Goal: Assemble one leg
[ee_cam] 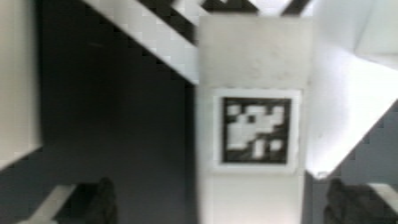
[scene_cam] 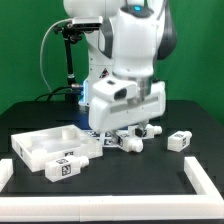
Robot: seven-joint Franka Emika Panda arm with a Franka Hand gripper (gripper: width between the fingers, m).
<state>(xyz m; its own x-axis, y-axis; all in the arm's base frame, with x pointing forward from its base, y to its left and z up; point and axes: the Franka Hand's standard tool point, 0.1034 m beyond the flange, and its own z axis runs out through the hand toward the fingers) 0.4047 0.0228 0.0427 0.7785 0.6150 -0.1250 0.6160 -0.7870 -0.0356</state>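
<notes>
Leg (ee_cam: 254,110), white, tagged, between the dark fingers (ee_cam: 80,203)

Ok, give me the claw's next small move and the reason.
Probably close the claw on the leg: in the wrist view the leg lies between the fingers, which seem to stand clear of it, so it looks lined up but not gripped.

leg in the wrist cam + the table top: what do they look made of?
Leg: looks like matte white plastic with a faintly grainy face; it carries a printed black-and-white tag sticker. Table cover: black with no glare, probably cloth or matte sheet, cannot tell which.
</notes>
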